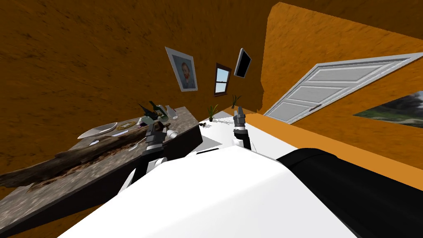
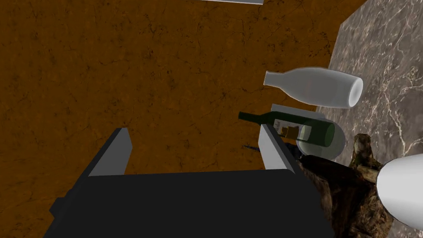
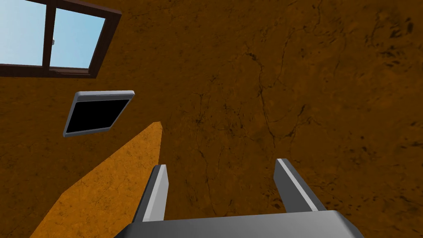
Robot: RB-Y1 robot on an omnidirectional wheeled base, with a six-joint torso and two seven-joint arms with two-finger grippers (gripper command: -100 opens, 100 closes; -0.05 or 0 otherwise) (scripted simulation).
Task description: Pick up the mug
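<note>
As our left gripper (image 2: 194, 130) hung just beside the mug (image 2: 402, 194), fingers spread like our right gripper's (image 3: 222, 165), we seemed mid-approach: next, centre them around it.

No readable text anywhere, pale label (image 2: 287, 129) on the green bottle (image 2: 310, 131) too small to read

Grey forearms (image 1: 153, 142) with dark joints; 2 light-grey blade jaws each.
</note>
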